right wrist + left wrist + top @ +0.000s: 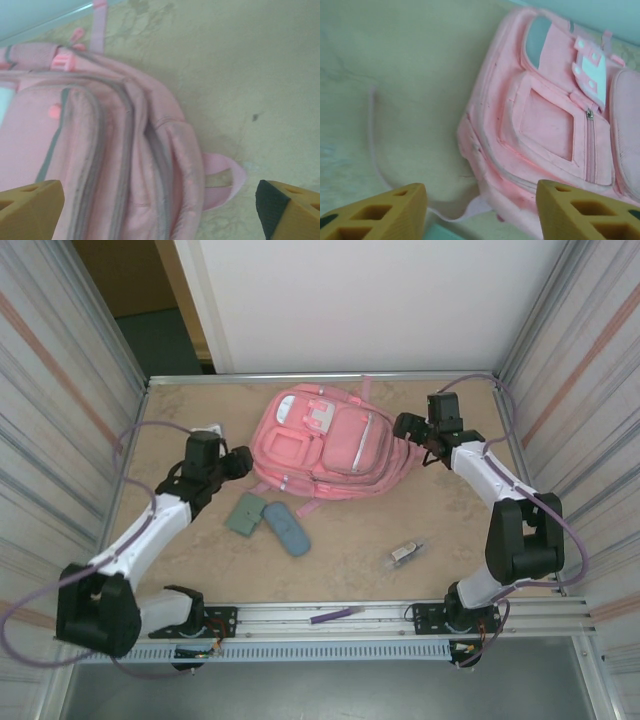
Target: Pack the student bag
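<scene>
A: Left gripper (238, 462) is spread and empty at the left edge of the student bag (325, 445). Right gripper (405, 425) gapes empty at its right side.

B: Progress?

A: Bag lies flat, far centre. Blue-grey pouch (286, 528), green case (244, 514) and small object (405, 553) lie loose nearer. I'd judge packing barely begun.

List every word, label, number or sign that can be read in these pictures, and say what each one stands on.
Nothing here reads as text.
Student bag: the white patch on its front bears pink blocks, but no letters can be made out.
Small grey item: too small to read.
Green case and blue pouch: no markings can be made out.
</scene>
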`<state>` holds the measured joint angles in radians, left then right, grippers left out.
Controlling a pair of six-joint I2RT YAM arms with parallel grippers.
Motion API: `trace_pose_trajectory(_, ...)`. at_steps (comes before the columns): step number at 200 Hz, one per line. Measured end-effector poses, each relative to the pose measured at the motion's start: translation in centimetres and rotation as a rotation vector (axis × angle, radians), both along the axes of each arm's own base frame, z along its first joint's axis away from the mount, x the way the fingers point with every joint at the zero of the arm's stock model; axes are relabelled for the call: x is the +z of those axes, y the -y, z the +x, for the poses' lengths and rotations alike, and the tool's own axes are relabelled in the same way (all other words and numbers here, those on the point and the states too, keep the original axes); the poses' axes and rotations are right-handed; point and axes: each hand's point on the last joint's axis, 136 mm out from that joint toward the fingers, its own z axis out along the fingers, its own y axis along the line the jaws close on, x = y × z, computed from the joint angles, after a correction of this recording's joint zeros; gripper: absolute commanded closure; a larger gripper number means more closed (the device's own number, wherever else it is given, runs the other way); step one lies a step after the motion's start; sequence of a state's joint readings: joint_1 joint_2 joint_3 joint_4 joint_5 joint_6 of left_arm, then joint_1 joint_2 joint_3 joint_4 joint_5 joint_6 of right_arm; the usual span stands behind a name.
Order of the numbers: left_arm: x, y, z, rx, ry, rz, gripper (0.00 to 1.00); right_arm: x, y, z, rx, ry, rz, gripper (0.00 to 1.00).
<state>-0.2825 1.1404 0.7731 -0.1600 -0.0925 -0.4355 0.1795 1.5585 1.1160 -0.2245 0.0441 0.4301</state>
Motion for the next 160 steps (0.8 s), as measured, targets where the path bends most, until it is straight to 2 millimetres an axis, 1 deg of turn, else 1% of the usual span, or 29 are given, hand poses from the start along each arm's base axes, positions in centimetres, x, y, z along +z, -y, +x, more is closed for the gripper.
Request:
trace_pose_trajectory(10,0.9,-0.7,-0.8,0.016,0.045,0.016,0.01,-0.3,-1.4,-0.2,0.044,-0.010,0.022,0.11)
trace_pose_trajectory(24,1.4,-1.3,-1.6,0.032,0.087,0.011,0.01,-1.0,-3.4,-0.6,0.107,-0.036,0.058,0.17)
trace_pose_trajectory(39,1.1,-1.3,-2.0,0.020,0.096,-0.003,0.01,-2.2,-5.1,-1.0,0.154,-0.074,0.094,0.22)
trace_pose_trajectory(50,0.7,-0.8,-2.1,-0.010,0.088,-0.010,0.01,-3.2,-5.6,-1.1,0.172,-0.103,0.114,0.26)
trace_pose_trajectory(58,0.4,-0.2,-2.0,-0.036,0.082,-0.011,0.01,-3.9,-5.9,-1.0,0.172,-0.127,0.129,0.28)
trace_pose_trajectory(68,0.2,0.7,-2.0,-0.073,0.081,0.001,0.01,-4.6,-6.2,-0.7,0.178,-0.154,0.143,0.33)
trace_pose_trajectory(93,-1.0,3.9,-2.4,-0.202,0.058,0.062,0.01,-5.7,-7.3,0.5,0.190,-0.193,0.177,0.39)
trace_pose_trajectory(113,-2.3,6.4,-2.7,-0.287,0.028,0.115,0.01,-6.0,-8.0,1.1,0.197,-0.212,0.191,0.39)
trace_pose_trajectory(131,-3.6,7.9,-3.1,-0.339,-0.001,0.141,0.01,-6.2,-8.4,1.5,0.199,-0.222,0.197,0.39)
trace_pose_trajectory(160,-5.4,9.0,-3.2,-0.377,-0.041,0.166,0.01,-6.2,-8.9,1.2,0.199,-0.242,0.231,0.60)
